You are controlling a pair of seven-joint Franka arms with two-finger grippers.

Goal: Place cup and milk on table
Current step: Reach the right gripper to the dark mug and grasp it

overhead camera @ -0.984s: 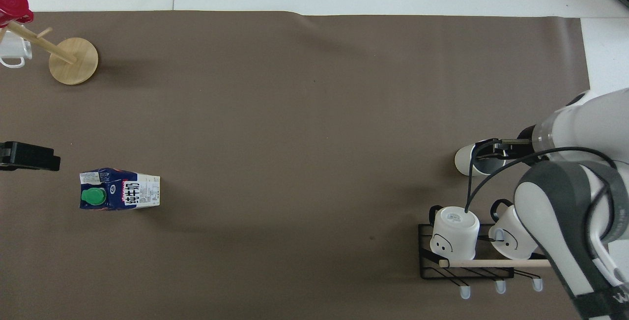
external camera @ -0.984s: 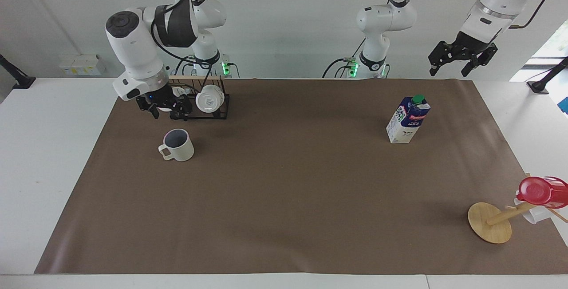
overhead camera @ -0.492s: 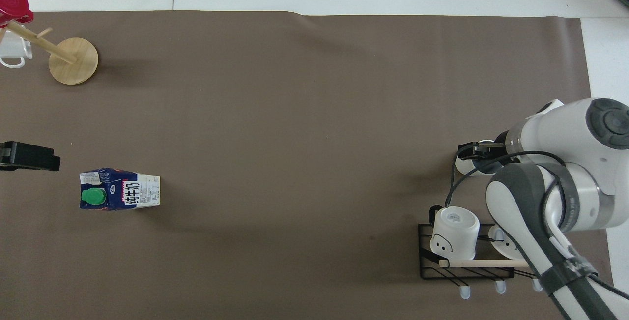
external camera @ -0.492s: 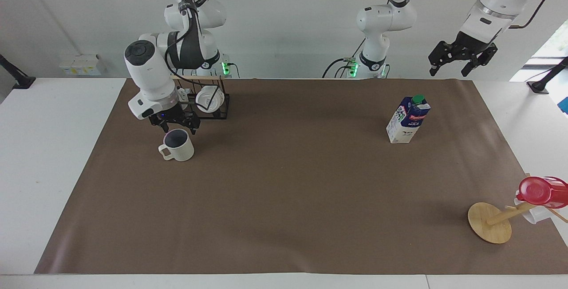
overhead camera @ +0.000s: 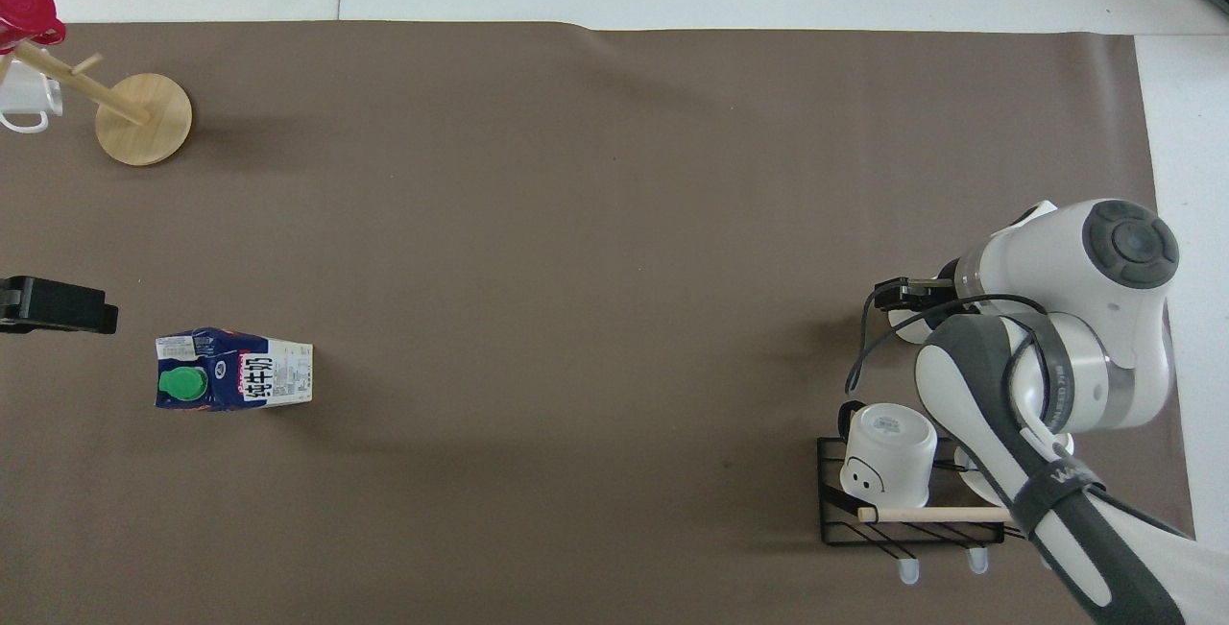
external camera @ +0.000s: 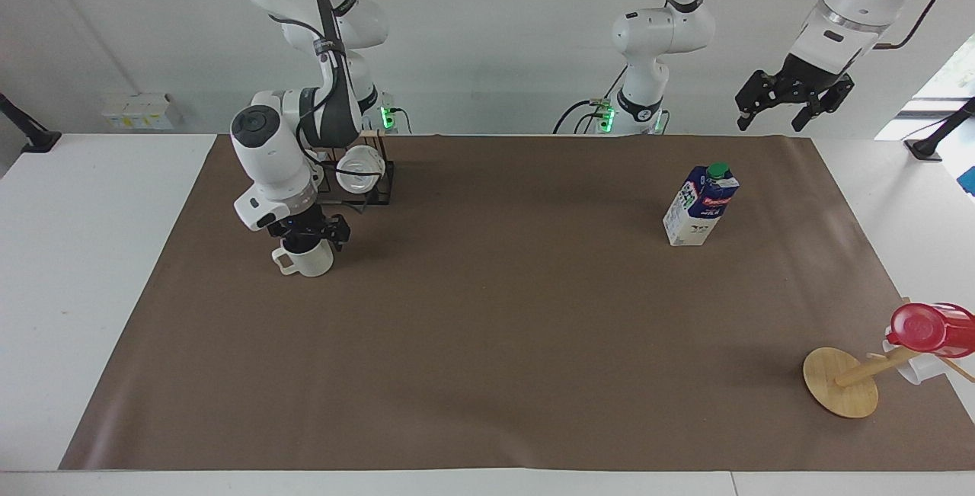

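The table [external camera: 472, 404] carries a wide brown paper sheet. The right arm reaches down at its own end of the table, and the right gripper [external camera: 305, 235] sits right at the rim of the cup [external camera: 307, 261], fingers spread apart; whether they touch the cup I cannot tell. The left gripper [external camera: 792, 100] hangs in the air over the left arm's end of the table, fingers released, and holds nothing. The milk [external camera: 700, 205] stands upright on the paper toward the left arm's end. The cup stands upright just beside a black wire rack [external camera: 373, 180] that holds a white mug [external camera: 359, 170]. A wooden mug stand [external camera: 842, 382] is far from the robots.
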